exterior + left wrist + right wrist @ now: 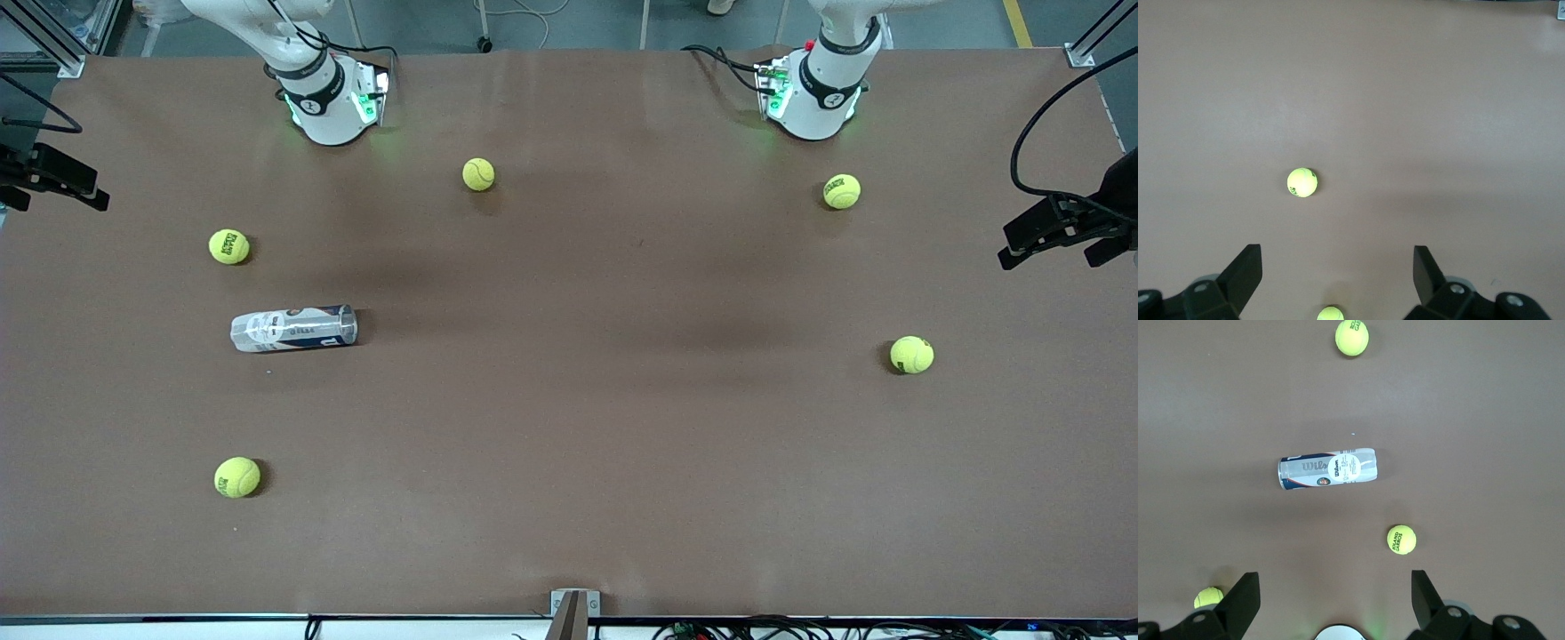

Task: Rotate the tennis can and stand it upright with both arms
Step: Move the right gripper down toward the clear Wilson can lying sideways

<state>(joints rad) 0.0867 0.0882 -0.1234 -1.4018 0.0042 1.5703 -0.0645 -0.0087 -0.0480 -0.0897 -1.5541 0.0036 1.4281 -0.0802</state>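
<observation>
While the can (294,328) lies on its side on the surface (605,400) toward the right arm's end, left gripper (1338,267) and right gripper (1336,587) hang above, fingers apart.

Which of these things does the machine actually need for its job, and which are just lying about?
Needed: tennis can, lying on its side; left hand and right hand, both open and raised over the table.

Lying about: five tennis balls.
</observation>
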